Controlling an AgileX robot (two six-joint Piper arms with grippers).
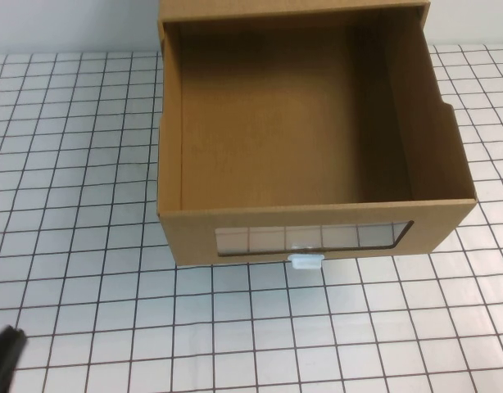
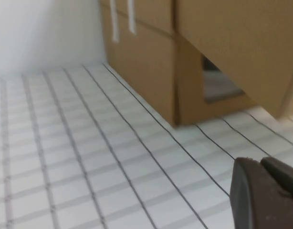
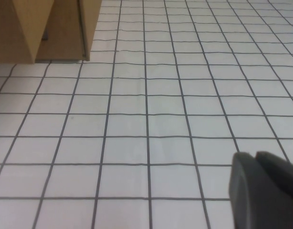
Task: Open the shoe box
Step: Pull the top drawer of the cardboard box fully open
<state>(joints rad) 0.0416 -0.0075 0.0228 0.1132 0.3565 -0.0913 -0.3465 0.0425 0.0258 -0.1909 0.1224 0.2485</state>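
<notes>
The brown cardboard shoe box (image 1: 309, 221) stands in the middle of the table with its drawer pulled out toward me; the inside is bare. Its front panel has a clear window and a small white pull tab (image 1: 305, 261). My left gripper (image 1: 4, 352) shows as a dark tip at the front left corner, far from the box. In the left wrist view the left gripper (image 2: 260, 161) is shut and holds nothing, with the box (image 2: 184, 57) beyond it. My right gripper (image 3: 255, 155) is shut over bare table, with the box (image 3: 46, 28) far off; it is out of the high view.
The table (image 1: 88, 205) is white with a black grid. A white wall (image 1: 71, 24) rises behind the box.
</notes>
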